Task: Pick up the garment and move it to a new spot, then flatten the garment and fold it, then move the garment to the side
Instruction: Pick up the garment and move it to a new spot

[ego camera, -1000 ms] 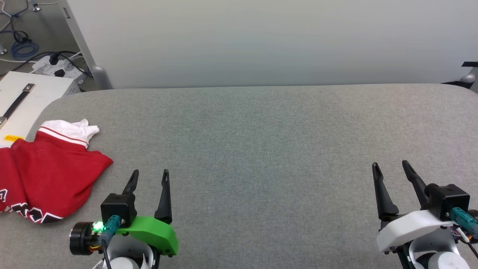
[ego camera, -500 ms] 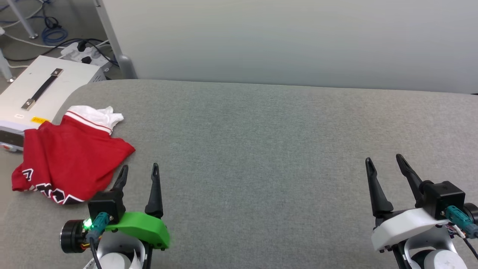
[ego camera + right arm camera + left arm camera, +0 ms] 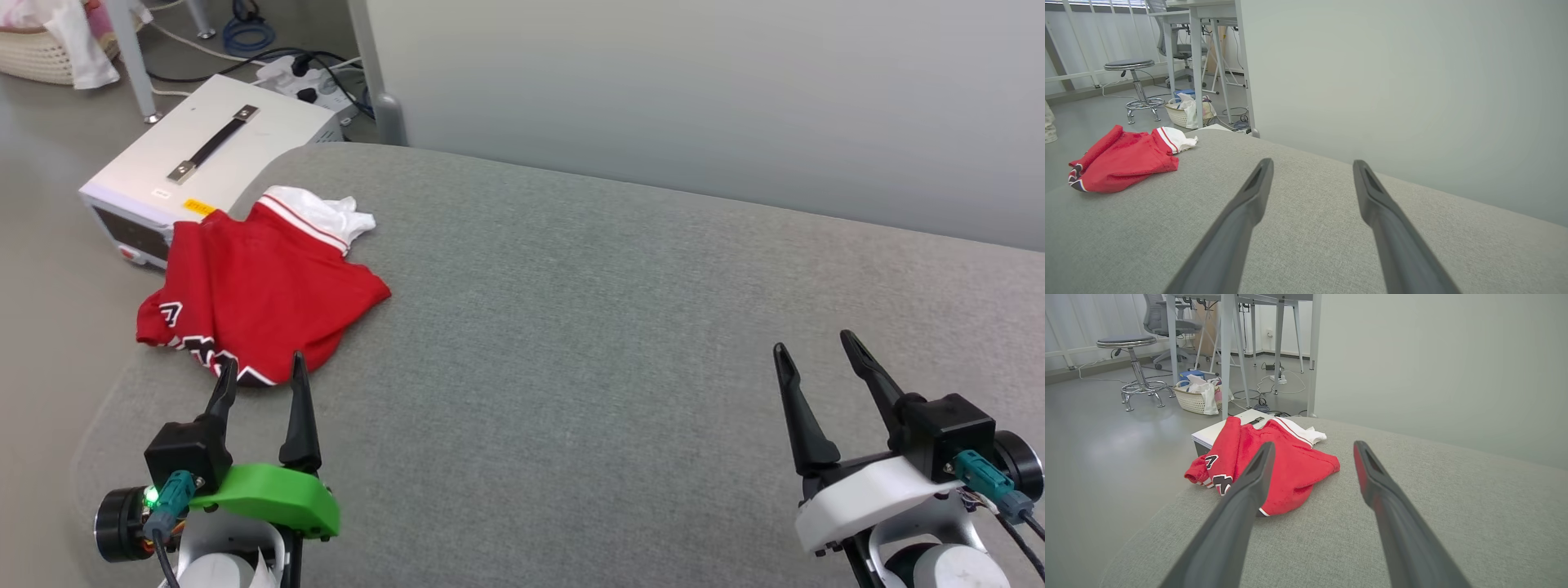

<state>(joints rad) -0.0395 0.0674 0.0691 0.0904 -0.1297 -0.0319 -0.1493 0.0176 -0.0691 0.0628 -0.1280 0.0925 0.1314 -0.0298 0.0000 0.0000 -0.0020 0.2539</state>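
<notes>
Head view: the garment (image 3: 261, 286) lies crumpled at the far left corner of the grey table (image 3: 571, 327), its left side drooping over the edge by a white box (image 3: 204, 155). The left gripper (image 3: 263, 361) hovers at its near edge and the right gripper (image 3: 815, 343) well to the right, both with fingers spread and empty.
Left wrist view: the garment lies just beyond the spread fingers.
Right wrist view: it lies far left, well apart from the parted fingers.

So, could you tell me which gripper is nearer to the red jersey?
The left. The left gripper hangs open at the near hem of the red jersey; the right gripper is far across the grey surface.
</notes>
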